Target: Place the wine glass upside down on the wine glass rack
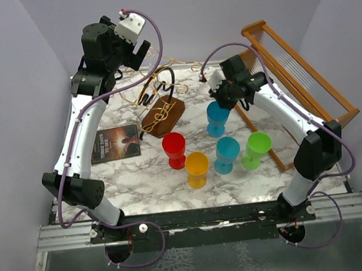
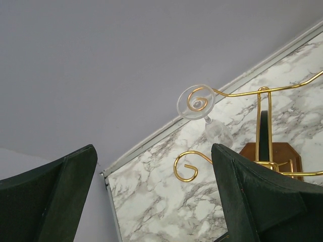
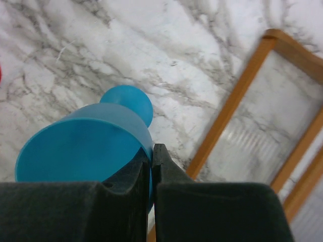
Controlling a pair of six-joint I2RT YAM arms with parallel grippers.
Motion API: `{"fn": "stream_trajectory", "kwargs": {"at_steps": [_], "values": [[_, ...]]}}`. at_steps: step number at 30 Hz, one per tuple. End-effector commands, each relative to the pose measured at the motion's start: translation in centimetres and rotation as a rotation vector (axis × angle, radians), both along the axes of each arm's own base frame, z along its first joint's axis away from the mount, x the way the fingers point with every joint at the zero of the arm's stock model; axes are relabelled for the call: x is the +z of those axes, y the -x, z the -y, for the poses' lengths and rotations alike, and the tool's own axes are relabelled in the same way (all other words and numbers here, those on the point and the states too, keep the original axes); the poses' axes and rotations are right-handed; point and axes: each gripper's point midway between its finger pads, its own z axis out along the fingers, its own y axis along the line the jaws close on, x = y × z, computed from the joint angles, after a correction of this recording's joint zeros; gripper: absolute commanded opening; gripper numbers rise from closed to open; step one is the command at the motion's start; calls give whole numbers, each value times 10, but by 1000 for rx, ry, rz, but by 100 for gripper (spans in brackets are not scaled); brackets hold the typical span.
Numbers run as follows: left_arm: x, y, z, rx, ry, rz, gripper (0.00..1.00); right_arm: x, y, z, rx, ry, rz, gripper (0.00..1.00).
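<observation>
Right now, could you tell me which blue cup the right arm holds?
The rear blue cup, its rim pinched by the right fingers; the front blue cup stands free.

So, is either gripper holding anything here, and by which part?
The right gripper pinches the blue plastic goblet by its rim; the left gripper is open and empty.

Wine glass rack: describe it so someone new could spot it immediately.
On the marble table, look just behind the red goblet, toward the back. The wine glass rack is curly gold wire on a dark brown base, unlike the orange-brown slatted rack at right.
</observation>
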Motion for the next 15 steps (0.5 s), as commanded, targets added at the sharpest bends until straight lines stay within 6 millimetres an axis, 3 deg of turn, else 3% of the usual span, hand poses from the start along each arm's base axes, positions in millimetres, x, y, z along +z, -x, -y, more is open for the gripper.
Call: {"fn": "stream_trajectory", "kwargs": {"at_steps": [1, 9, 15], "values": [[11, 2, 6, -13, 93, 13, 99, 77, -34, 31, -113, 9, 250, 1], [22, 10, 28, -104, 214, -13, 99, 160, -46, 79, -262, -20, 468, 1], [24, 15, 61, -242, 375, -71, 99, 242, -31, 87, -286, -114, 682, 1]]}}
